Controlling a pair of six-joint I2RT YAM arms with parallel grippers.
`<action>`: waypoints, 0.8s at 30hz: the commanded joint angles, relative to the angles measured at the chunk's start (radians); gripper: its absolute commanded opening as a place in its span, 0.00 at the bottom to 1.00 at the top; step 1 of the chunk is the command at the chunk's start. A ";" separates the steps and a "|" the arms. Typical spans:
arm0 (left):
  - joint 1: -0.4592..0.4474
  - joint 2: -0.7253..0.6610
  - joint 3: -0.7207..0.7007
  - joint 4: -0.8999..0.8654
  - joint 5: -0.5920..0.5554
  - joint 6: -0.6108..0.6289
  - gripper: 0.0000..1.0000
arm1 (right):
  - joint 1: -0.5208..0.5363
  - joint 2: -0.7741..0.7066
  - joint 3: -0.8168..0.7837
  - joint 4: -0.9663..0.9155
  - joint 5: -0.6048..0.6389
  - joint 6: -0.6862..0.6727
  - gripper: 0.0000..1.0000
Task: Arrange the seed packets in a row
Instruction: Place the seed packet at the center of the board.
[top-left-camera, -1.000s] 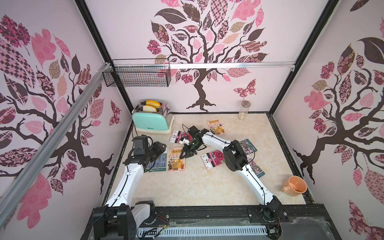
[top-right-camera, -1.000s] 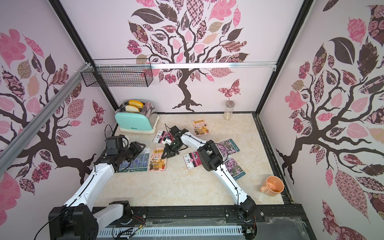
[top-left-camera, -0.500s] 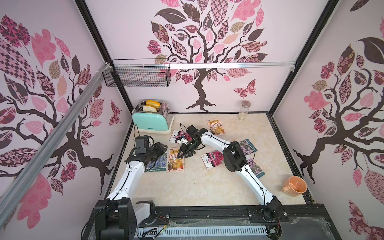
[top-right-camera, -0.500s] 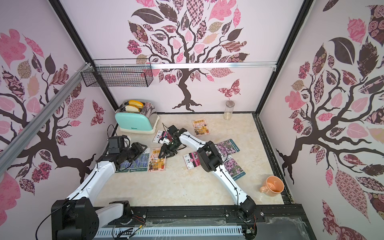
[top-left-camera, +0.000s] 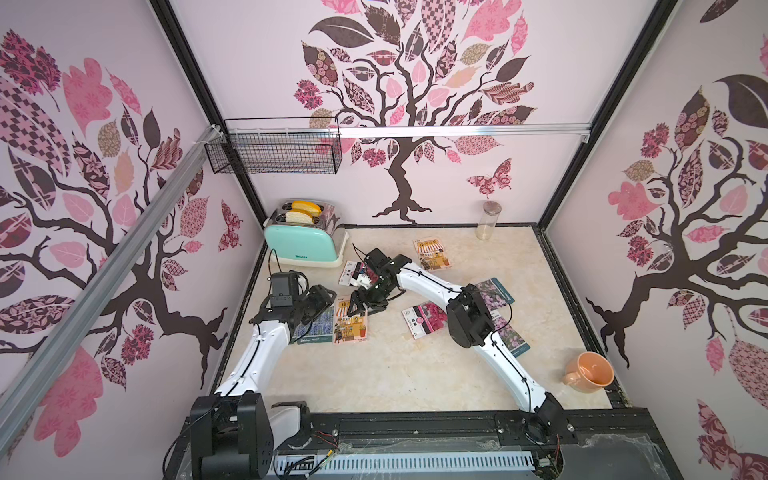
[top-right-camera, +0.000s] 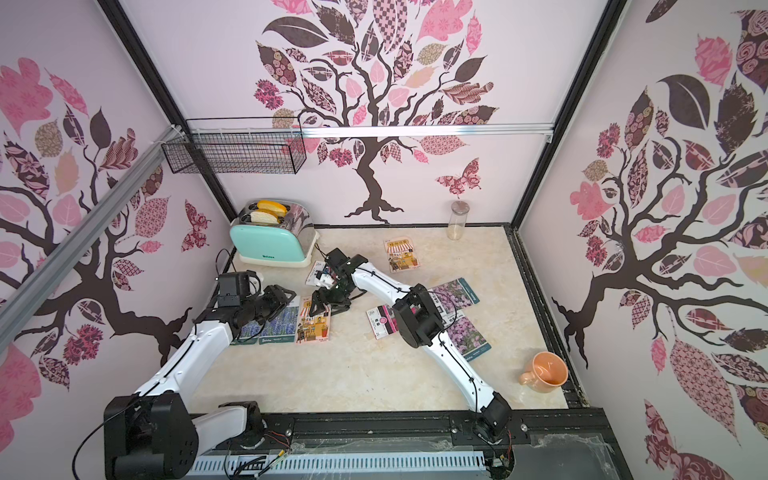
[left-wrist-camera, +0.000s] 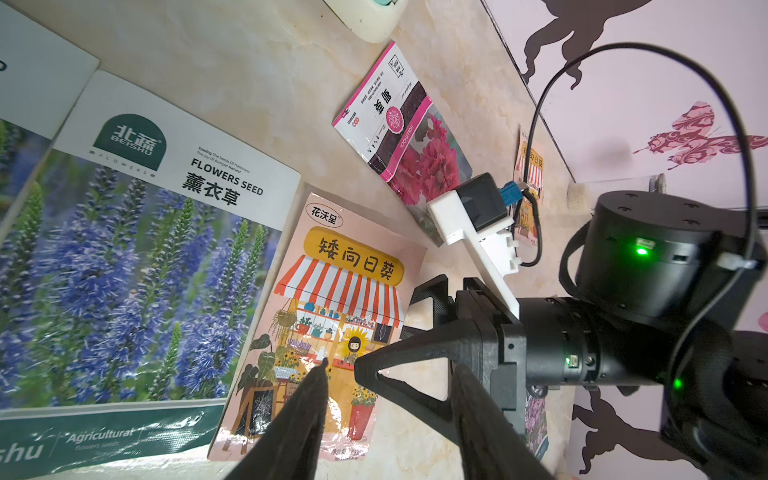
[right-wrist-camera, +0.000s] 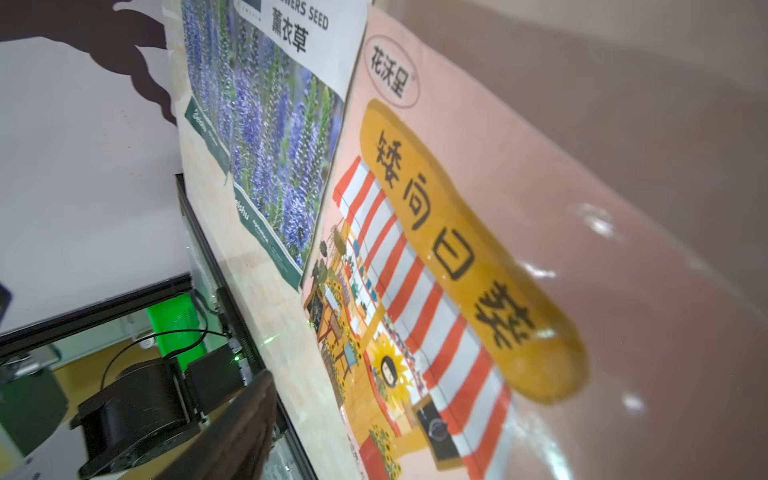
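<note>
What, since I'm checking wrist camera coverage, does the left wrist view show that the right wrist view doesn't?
Only the left wrist view: the magenta bloom packet, a second awning packet farther off, and the toaster's base. Only the right wrist view: a green box beyond the edge of the table. Both: the lavender packet and the near awning packet, lying side by side.

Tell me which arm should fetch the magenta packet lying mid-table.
Right, likely: the open right fingers hover nearer that magenta packet; the left fingers would have to cross the orange packet and the right arm.
</note>
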 joint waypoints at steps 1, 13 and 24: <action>0.005 0.009 -0.002 0.017 0.017 0.025 0.50 | -0.002 0.063 -0.027 -0.103 0.260 0.005 0.77; 0.005 0.018 0.003 0.010 0.029 0.032 0.50 | 0.001 0.002 -0.004 -0.137 0.449 0.033 0.78; -0.011 0.062 0.020 0.041 0.044 0.040 0.49 | -0.034 -0.251 -0.251 -0.016 0.513 0.029 0.78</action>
